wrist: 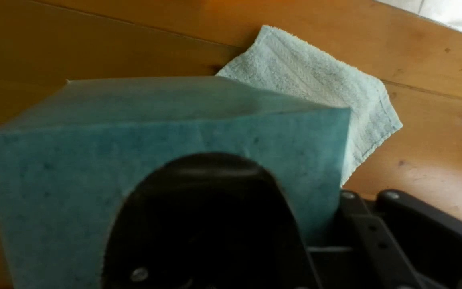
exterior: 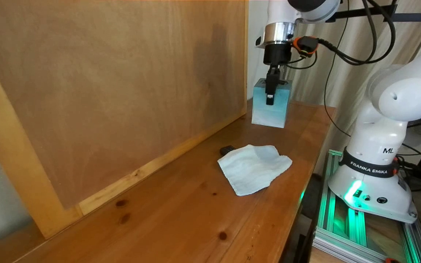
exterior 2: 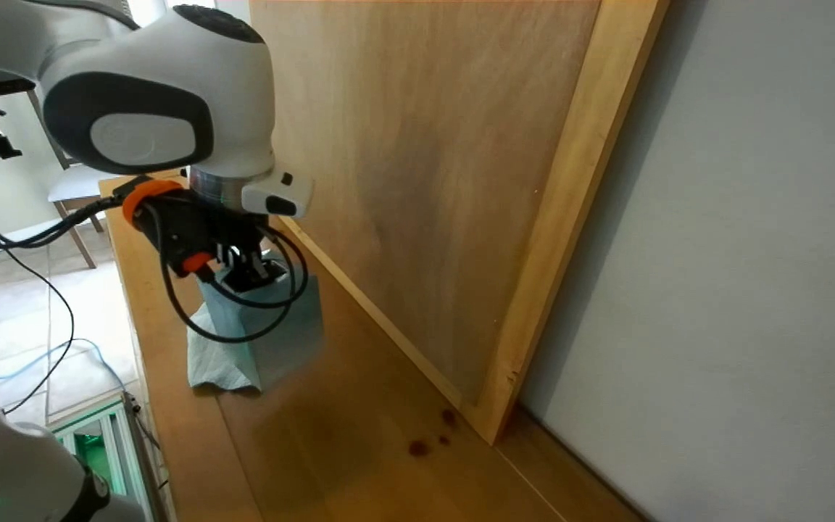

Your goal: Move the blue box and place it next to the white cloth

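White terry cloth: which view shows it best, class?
An exterior view, showing the white terry cloth unobstructed. In an exterior view the blue box hides part of it; the wrist view shows its texture, but the box overlaps it.

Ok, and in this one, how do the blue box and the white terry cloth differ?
Support: the blue box is clamped in the gripper; the white terry cloth lies loose on the wooden table.
Form: the box is a block with flat faces and straight edges; the cloth is a thin, slightly rumpled sheet.
Surface: the box looks fairly smooth; the cloth shows a nubby weave in the wrist view.
Shared: both appear in all three views.
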